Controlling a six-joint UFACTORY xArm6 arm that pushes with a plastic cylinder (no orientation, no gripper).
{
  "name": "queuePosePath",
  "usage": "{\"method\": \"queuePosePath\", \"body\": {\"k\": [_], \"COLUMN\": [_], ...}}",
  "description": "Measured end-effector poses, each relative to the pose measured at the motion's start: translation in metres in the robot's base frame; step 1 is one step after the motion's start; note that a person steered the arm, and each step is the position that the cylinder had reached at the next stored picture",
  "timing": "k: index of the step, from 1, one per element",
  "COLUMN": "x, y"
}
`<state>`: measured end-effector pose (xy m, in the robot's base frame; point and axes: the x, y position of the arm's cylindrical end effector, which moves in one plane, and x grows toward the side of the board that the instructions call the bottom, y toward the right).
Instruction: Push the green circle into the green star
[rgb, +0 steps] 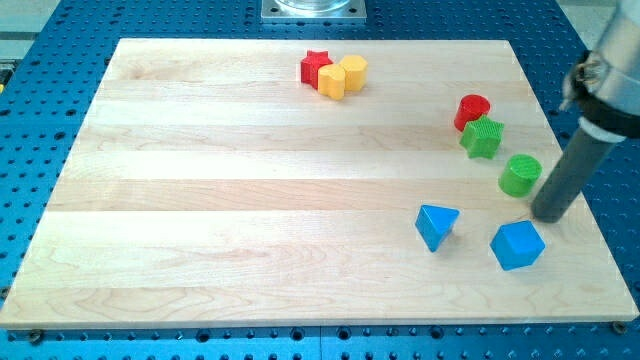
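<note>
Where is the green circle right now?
The green circle block sits near the wooden board's right edge in the camera view, just below-right of the green star block, with my tip close by at its lower right.

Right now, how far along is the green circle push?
Done: my tip sits close by the green circle, at its lower right. In hand: lining up the push toward the view's upper left. Left: a gap remains between the circle and the green star, which touches the red circle.
</note>
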<state>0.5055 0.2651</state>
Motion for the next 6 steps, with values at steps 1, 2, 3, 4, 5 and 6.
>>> {"method": "queuePosePath", "body": {"k": [1,2,3,4,5,6], "x": [0.000,-0.002,0.004,-0.024,-0.028,-0.016], "y": [-0.009,-0.031,0.011,0.027,0.002,-0.007]}}
